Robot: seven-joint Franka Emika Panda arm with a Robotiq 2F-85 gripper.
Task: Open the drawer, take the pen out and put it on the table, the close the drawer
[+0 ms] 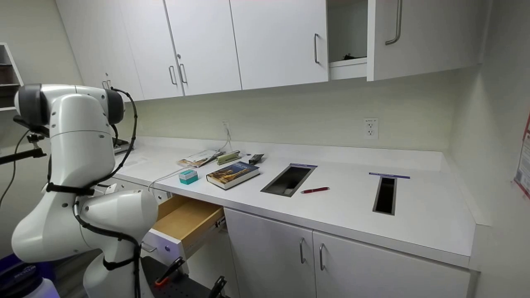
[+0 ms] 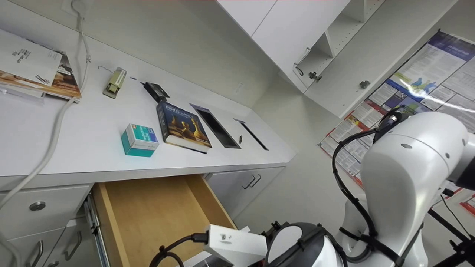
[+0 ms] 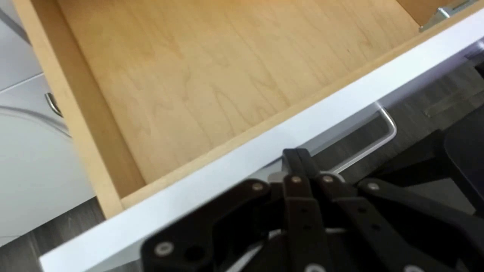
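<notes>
The drawer [image 1: 159, 244] is pulled out from under the counter. Its tan wooden inside shows bare in both exterior views [image 2: 159, 215] and in the wrist view [image 3: 234, 71]. The red pen [image 1: 315, 190] lies on the table [image 1: 339, 219], the white countertop, between the two dark cut-outs. It shows as a tiny dark stick in an exterior view [image 2: 240, 139]. My gripper [image 3: 297, 154] has its fingertips pressed together with nothing between them. They are at the outer side of the drawer's white front, beside its metal handle [image 3: 389, 128]; I cannot tell if they touch the front. The arm hides the gripper in one exterior view; in the other it is out of frame.
A thick book [image 1: 232, 174], a teal box [image 1: 188, 176], a stapler [image 1: 228, 157] and papers [image 2: 29, 59] lie on the countertop. A white cable [image 2: 59, 122] runs over its edge. An upper cabinet door [image 1: 426, 37] stands open. Clamps [image 1: 169, 271] sit on the robot's black base.
</notes>
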